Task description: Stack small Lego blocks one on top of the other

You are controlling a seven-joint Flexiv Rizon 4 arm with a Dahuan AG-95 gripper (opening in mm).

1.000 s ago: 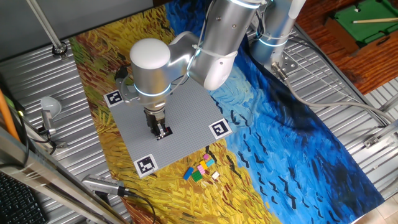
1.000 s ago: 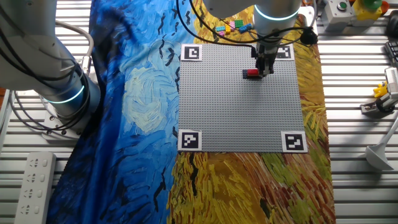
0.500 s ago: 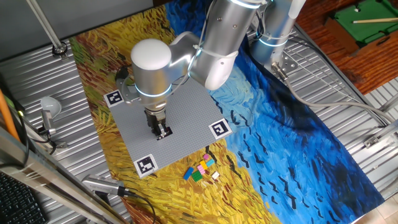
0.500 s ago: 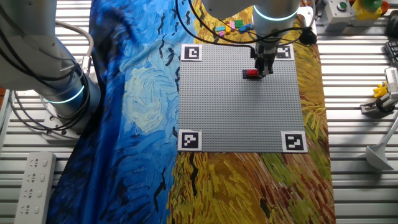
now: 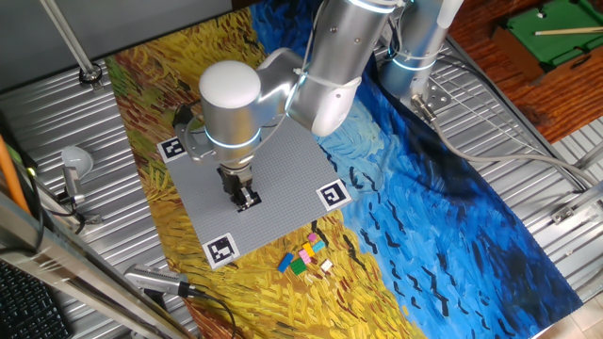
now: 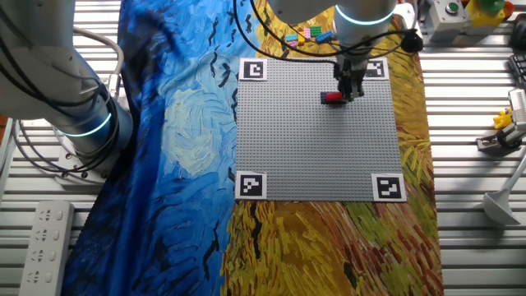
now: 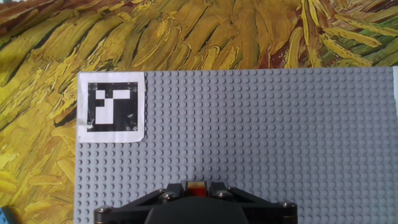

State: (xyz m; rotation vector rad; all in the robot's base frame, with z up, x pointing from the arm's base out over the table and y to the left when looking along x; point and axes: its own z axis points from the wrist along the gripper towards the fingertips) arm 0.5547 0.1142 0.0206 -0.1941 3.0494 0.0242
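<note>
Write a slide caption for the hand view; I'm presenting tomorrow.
Tool low over grey studded baseplate, a red-orange brick between its fingers.

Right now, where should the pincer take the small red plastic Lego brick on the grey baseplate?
Probably from straight above, pinching the long side faces of the small red plastic Lego brick: it sits on a black piece on the grey studded baseplate, leaving only top and sides free.

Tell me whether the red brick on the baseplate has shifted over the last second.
No. The red brick sits at the same spot relative to the corner marker on the baseplate.
</note>
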